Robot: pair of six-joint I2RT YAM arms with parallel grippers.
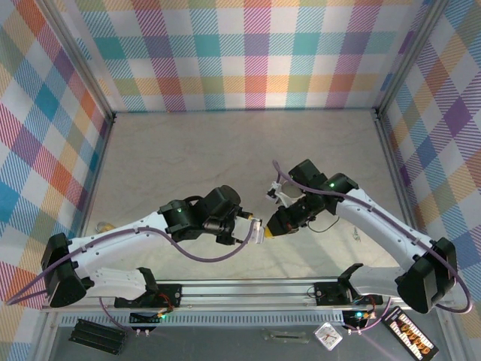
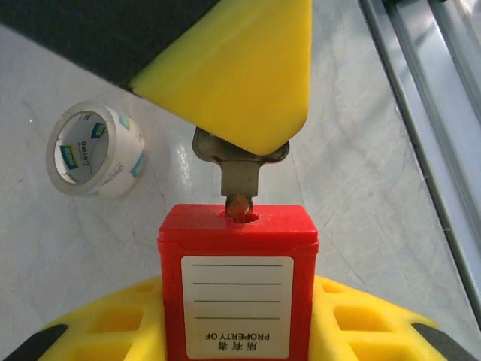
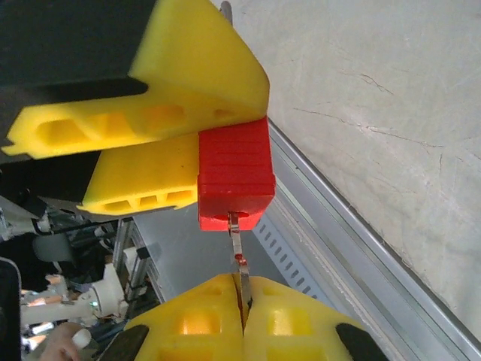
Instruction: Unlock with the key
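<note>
A red padlock (image 2: 237,286) with a white label is clamped between the yellow pads of my left gripper (image 2: 237,320), which is shut on its body. A metal key (image 2: 239,169) has its tip in the keyhole on the lock's end. My right gripper (image 3: 244,304) is shut on the key's bow, and its blade (image 3: 238,248) reaches up into the padlock (image 3: 234,177). In the top view the left gripper (image 1: 252,229) and the right gripper (image 1: 273,227) meet tip to tip above the table's near middle. The shackle is hidden.
A roll of clear tape (image 2: 94,149) lies on the stone-patterned table just beyond the lock. The aluminium rail (image 1: 248,289) runs along the near edge below the grippers. Checked walls (image 1: 248,53) close in the table on three sides.
</note>
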